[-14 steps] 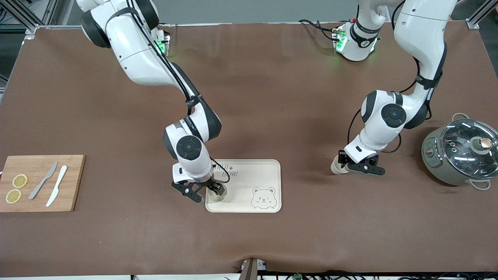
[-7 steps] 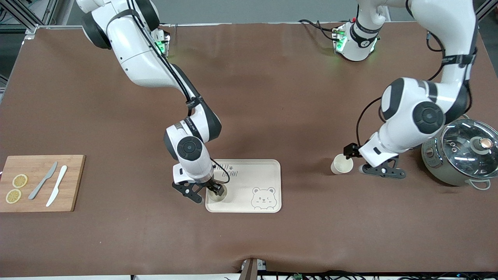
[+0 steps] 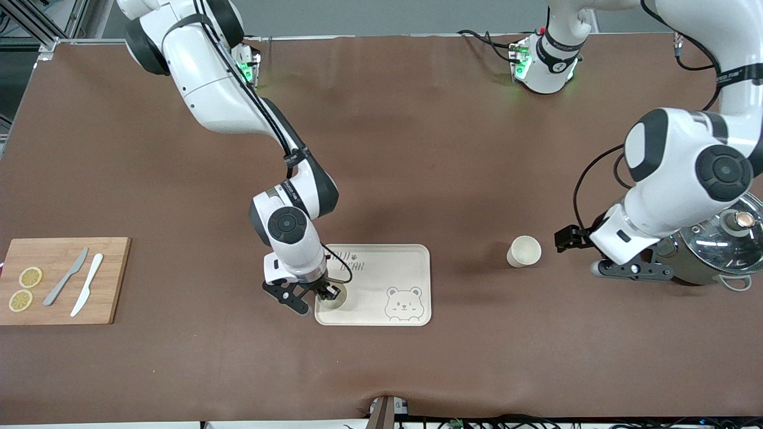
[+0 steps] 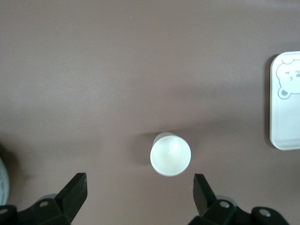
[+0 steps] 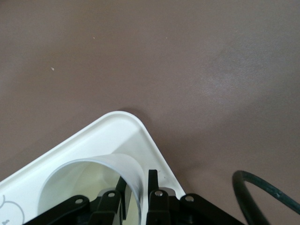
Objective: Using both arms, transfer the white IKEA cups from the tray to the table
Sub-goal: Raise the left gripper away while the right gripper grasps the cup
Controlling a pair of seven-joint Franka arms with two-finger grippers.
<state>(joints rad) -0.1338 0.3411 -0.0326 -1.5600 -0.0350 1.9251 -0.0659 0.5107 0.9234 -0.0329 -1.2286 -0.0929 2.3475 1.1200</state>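
Cups first: two small off-white, handleless, slightly tapered ones. One cup (image 3: 524, 251) stands upright on the brown matte table sheet (image 3: 417, 149), well apart from the tray, toward the left arm's end. The other cup (image 3: 331, 297) sits in a corner of the cream rounded-rectangle tray (image 3: 387, 268) with the bear-face drawing, at the end toward the right arm.

They look light, stiff and smooth-walled, probably a bit slippery, so I'd say a pinch across the rim wall is the way in. That's what the right gripper (image 5: 136, 187) is doing — one finger inside the tray cup, one outside, closing in on the thin wall.

Left gripper (image 4: 140, 192) hangs high over the table, well away from the other cup, with its jaws spread wide, holding nothing.

Also around: a wooden cutting board (image 3: 59, 280) with lemon slices and two knives, and a grey glass-lidded pot (image 3: 715, 250).
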